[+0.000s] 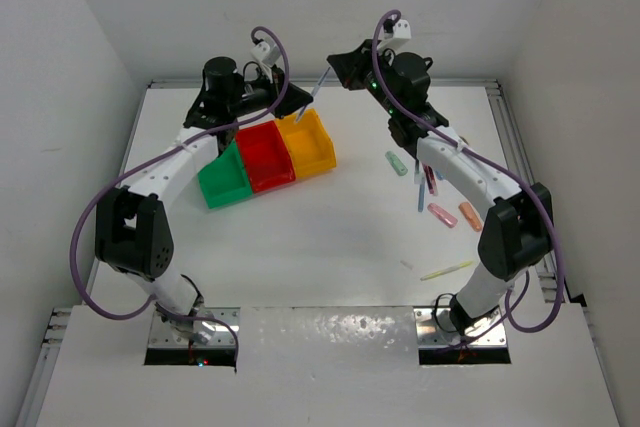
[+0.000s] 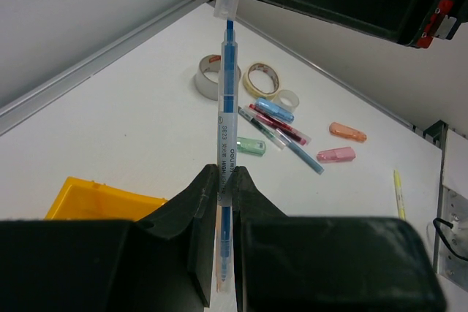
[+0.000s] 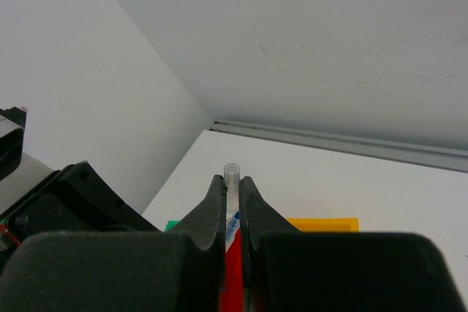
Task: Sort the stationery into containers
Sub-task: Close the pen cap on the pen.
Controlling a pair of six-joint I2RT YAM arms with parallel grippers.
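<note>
Items you cannot fully see:
- pen (image 2: 229, 107): lower end buried between the left gripper (image 2: 227, 173) fingers, lettering only partly readable
- yellow bin (image 2: 88, 196): left wrist view, 8 o'clock, mostly hidden
- green bin (image 3: 172, 224): right wrist view, 7 o'clock, sliver only

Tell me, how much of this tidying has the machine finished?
Done: little that I can see; the joined green, red and yellow plastic bins look empty from above. In hand: the left tool and right tool both clamp one clear blue-ink pen. Left: the grey-white tape roll, tan tape roll, other pens and short coloured sticks lie loose on the white table.
</note>
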